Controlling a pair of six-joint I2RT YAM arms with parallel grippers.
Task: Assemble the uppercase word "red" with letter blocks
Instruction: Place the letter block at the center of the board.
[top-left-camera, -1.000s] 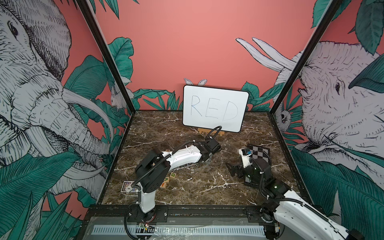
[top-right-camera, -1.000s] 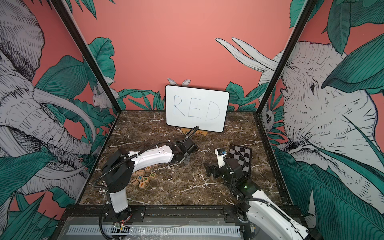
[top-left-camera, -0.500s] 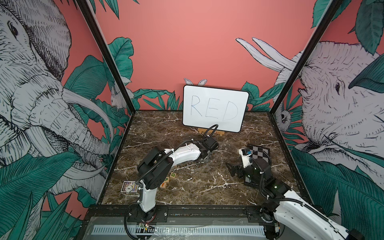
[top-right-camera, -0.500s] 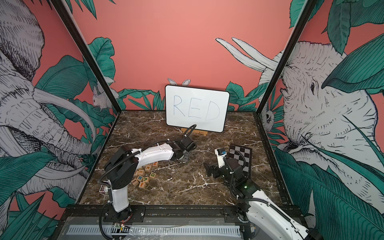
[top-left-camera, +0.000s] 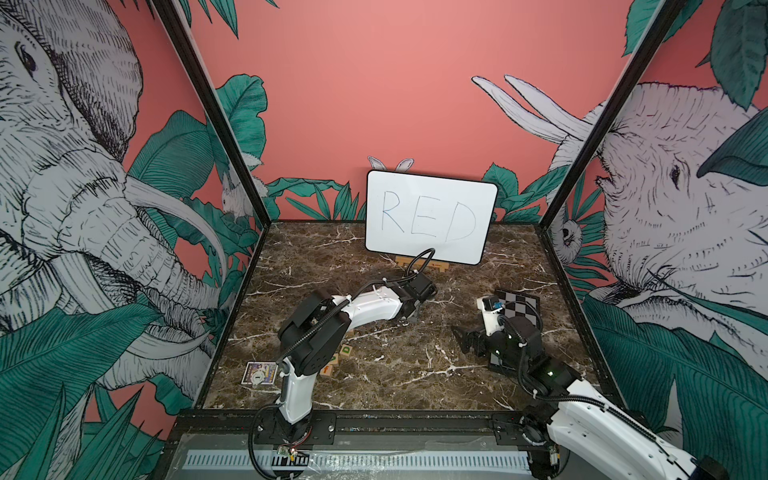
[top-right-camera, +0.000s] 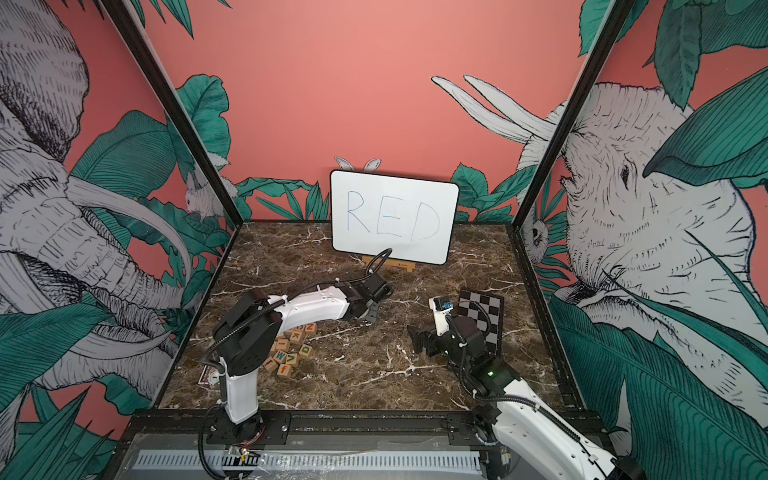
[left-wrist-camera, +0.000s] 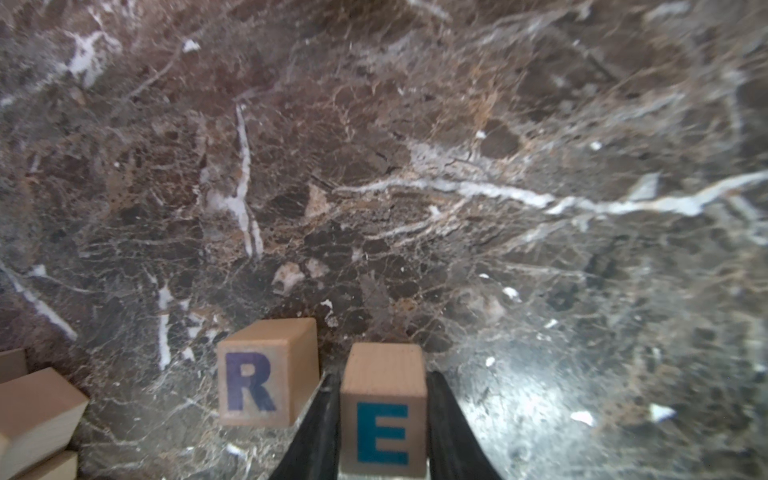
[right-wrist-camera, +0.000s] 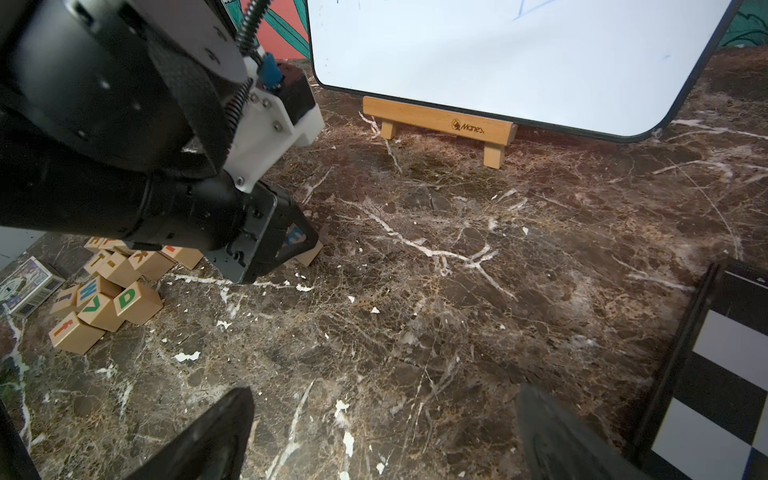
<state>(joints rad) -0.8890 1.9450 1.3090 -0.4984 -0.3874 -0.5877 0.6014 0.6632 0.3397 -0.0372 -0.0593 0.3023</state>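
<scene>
Dark marble surface (top-left-camera: 374, 390) in a booth with pink elephant-and-leaf walls. A whiteboard (top-left-camera: 430, 216) reading RED stands on a small wooden easel (right-wrist-camera: 440, 120) at the back. The left arm (top-left-camera: 374, 309) reaches low over mid-surface, in front of the whiteboard. Its left fingers (left-wrist-camera: 320, 432) are clamped on the E block (left-wrist-camera: 384, 409), one on each side, teal E facing the wrist camera. Cannot tell whether this block touches the surface. The R block (left-wrist-camera: 253, 386) sits on the surface just beside it, one finger in the gap between the two; the letters read R, E in order. The D block (right-wrist-camera: 129, 297), green letter, lies at the edge of the loose pile (top-right-camera: 291, 349) near the left arm's base, well apart from R and E. The right fingers (right-wrist-camera: 208, 436) are spread wide with nothing between them, low near the chequered board (top-left-camera: 519, 303).
</scene>
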